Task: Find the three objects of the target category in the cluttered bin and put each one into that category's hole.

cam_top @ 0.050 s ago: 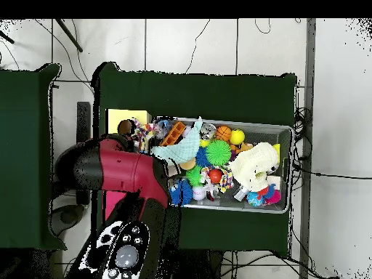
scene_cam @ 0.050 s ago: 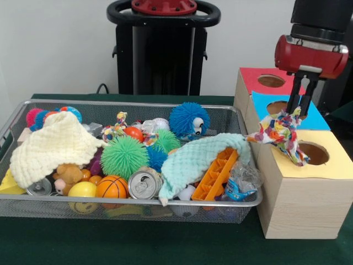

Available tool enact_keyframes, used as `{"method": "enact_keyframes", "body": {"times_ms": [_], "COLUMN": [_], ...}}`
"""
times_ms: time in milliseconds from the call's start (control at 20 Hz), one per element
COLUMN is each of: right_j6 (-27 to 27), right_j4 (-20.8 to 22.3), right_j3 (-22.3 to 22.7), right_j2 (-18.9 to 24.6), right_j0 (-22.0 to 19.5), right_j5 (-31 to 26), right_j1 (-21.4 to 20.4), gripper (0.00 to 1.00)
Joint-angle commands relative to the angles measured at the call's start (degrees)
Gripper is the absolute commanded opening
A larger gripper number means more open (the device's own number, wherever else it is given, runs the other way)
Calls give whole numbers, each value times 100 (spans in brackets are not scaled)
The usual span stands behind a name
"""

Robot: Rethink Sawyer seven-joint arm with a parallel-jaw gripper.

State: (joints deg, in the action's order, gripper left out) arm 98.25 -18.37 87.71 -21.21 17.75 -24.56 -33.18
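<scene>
A multicoloured rope toy [scene_cam @ 0.050 s ago: 282, 134] hangs from the gripper [scene_cam @ 0.050 s ago: 301, 108], whose two dark fingers [scene_cam @ 0.050 s ago: 309, 94] are clenched on its upper knot. The toy's frayed strands dangle below the fingertips and drape across the front left part of the yellow-topped box [scene_cam @ 0.050 s ago: 300, 193], with the lowest strand ending just beside the round hole [scene_cam @ 0.050 s ago: 313, 153] in that yellow top. The hole lies below and slightly right of the fingers in the front view. Behind the fingers is the blue-topped box [scene_cam @ 0.050 s ago: 314, 117], its own hole partly hidden by the toy and the fingers, and farther back the red-topped box [scene_cam @ 0.050 s ago: 265, 80] with a third hole. Above the fingers sits the arm's red wrist housing [scene_cam @ 0.050 s ago: 310, 55].

To the left of the fingers in the front view, touching the boxes' side, stands the wire mesh bin [scene_cam @ 0.050 s ago: 55, 208], full of clutter. Nearest the fingers lie a mint green cloth [scene_cam @ 0.050 s ago: 193, 160] over an orange plastic piece [scene_cam @ 0.050 s ago: 218, 174] and a crumpled clear wrapper [scene_cam @ 0.050 s ago: 241, 179]. Farther left are a blue spiky ball [scene_cam @ 0.050 s ago: 188, 121], a green spiky ball [scene_cam @ 0.050 s ago: 122, 156], a drink can [scene_cam @ 0.050 s ago: 144, 184], a small basketball [scene_cam @ 0.050 s ago: 112, 187] and a cream knitted cloth [scene_cam @ 0.050 s ago: 55, 144]. A second rope toy [scene_cam @ 0.050 s ago: 116, 130] lies near the bin's middle rear.

In the overhead view the red arm [cam_top @ 0.050 s ago: 120, 171] covers the boxes, with a yellow top [cam_top @ 0.050 s ago: 125, 116] and part of the red top showing beside it.
</scene>
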Motion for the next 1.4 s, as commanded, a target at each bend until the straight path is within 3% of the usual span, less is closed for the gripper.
{"method": "enact_keyframes", "body": {"times_ms": [50, 850, 1400], "right_j6": [1166, 1494, 1649], "right_j4": [-245, -281, -354], "right_j3": [720, 721, 486], "right_j2": [896, 726, 445], "right_j0": [-358, -109, 158], "right_j5": [280, 219, 204], "right_j1": [86, 67, 187], "gripper": [0, 0, 0]}}
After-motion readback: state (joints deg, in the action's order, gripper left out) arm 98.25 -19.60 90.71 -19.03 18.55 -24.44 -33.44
